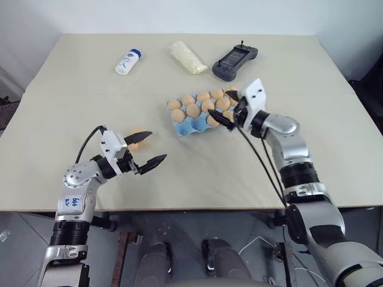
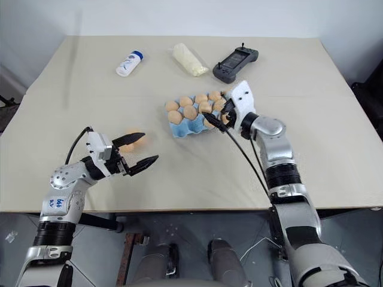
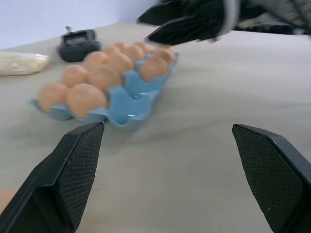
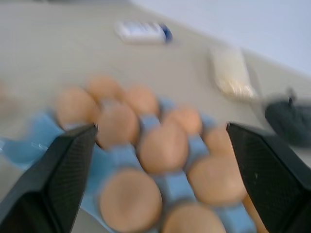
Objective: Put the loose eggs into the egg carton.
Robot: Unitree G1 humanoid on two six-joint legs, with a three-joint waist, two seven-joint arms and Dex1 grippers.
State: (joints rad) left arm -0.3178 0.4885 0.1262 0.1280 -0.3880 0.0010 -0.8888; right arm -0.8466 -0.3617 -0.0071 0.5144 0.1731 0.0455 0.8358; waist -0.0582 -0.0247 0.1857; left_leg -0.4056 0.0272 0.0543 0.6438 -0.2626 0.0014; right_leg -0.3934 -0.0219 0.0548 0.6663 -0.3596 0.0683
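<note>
Tan-brown loose egg (image 1: 136,138) sits on the beige tabletop (image 1: 197,173) just behind the wide-open, empty left gripper (image 1: 148,147), well apart from the light blue moulded egg carton (image 1: 185,127), over which the right gripper (image 1: 224,116) hovers, also spread wide.

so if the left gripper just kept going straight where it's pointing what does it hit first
Most likely the egg carton: the left gripper, jaws open, points across bare table toward its near end with an empty cup. The right gripper hangs over the far end. Depth is hard to judge.
</note>
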